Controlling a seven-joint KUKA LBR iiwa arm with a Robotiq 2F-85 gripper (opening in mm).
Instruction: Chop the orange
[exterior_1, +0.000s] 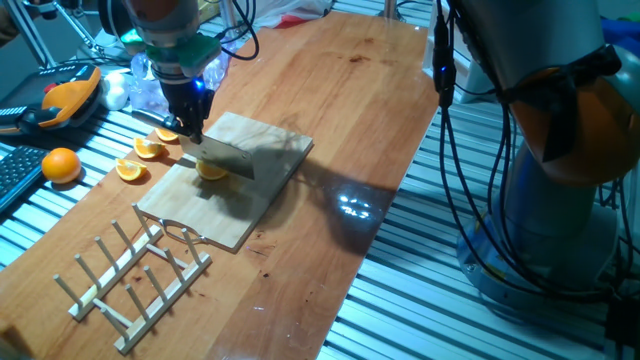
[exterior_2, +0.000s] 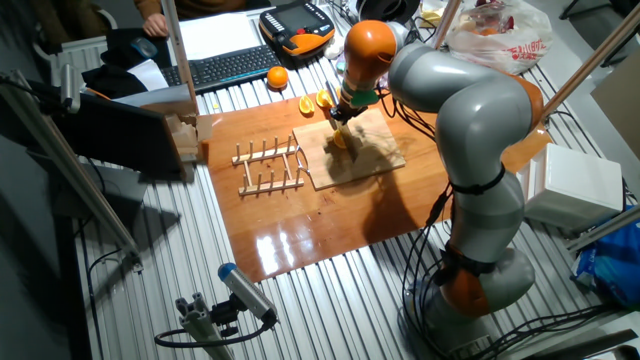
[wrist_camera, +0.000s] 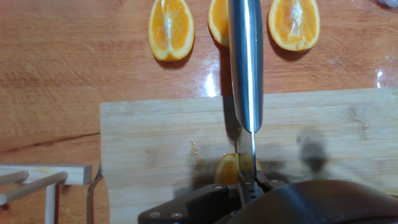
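A small orange wedge (exterior_1: 210, 170) lies on the wooden board (exterior_1: 245, 205). It also shows in the other fixed view (exterior_2: 341, 139) and in the hand view (wrist_camera: 226, 169). My gripper (exterior_1: 190, 126) is shut on the blade of a knife (exterior_1: 226, 156) and stands over the board's far edge. The steel blade (wrist_camera: 245, 68) runs across the wedge and rests on or just above it; contact is not clear. In the hand view the gripper (wrist_camera: 250, 184) and the blade hide part of the wedge.
Three other orange wedges (exterior_1: 148, 150) lie on the table beside the board, also in the hand view (wrist_camera: 170, 28). A whole orange (exterior_1: 61, 164) sits at the left. A wooden dish rack (exterior_1: 135, 275) stands in front of the board. A teach pendant (exterior_1: 62, 100) lies behind.
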